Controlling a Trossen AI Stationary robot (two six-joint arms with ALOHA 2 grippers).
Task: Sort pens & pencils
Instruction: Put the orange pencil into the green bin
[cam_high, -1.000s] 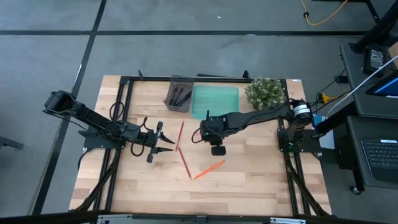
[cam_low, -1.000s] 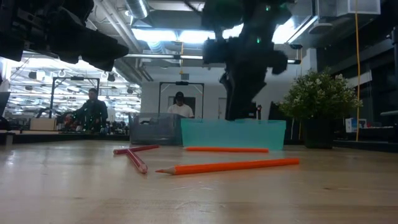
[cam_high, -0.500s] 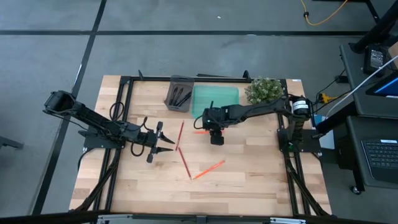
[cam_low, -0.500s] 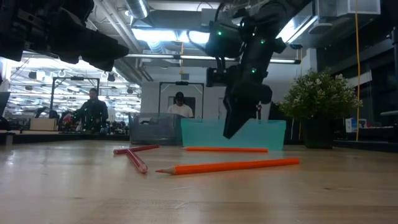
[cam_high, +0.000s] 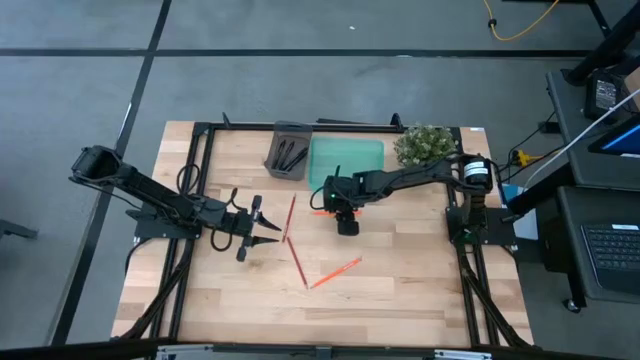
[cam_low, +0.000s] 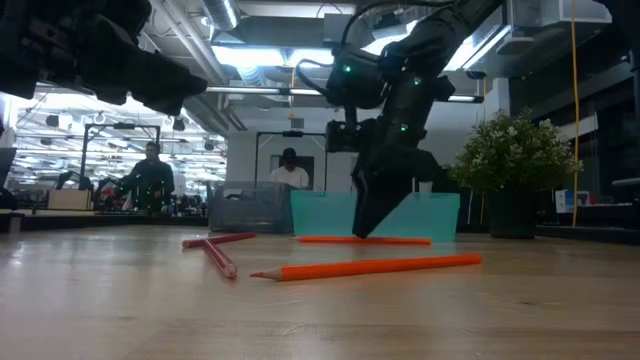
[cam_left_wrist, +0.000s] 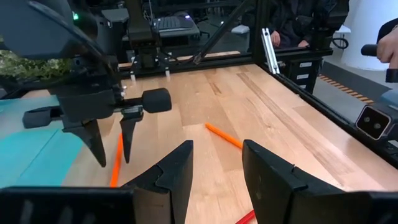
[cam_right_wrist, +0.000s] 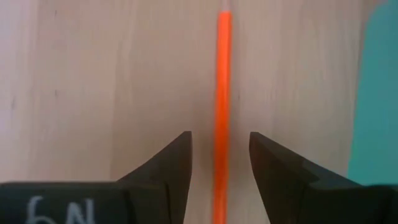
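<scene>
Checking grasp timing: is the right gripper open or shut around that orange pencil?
Open: the right gripper straddles the orange pencil, gaps showing on both sides.

Even, soft light falls on the table (cam_high: 400, 270) from above in the high view, with only faint shadows under the arms. In the low view, bright ceiling lights (cam_low: 250, 55) glare behind the arms, which show as dark silhouettes; the nearest tabletop is blurred. The left wrist view is evenly lit and bends slightly at its edges. In the right wrist view, the orange pencil (cam_right_wrist: 222, 93) looks soft and out of focus.
</scene>
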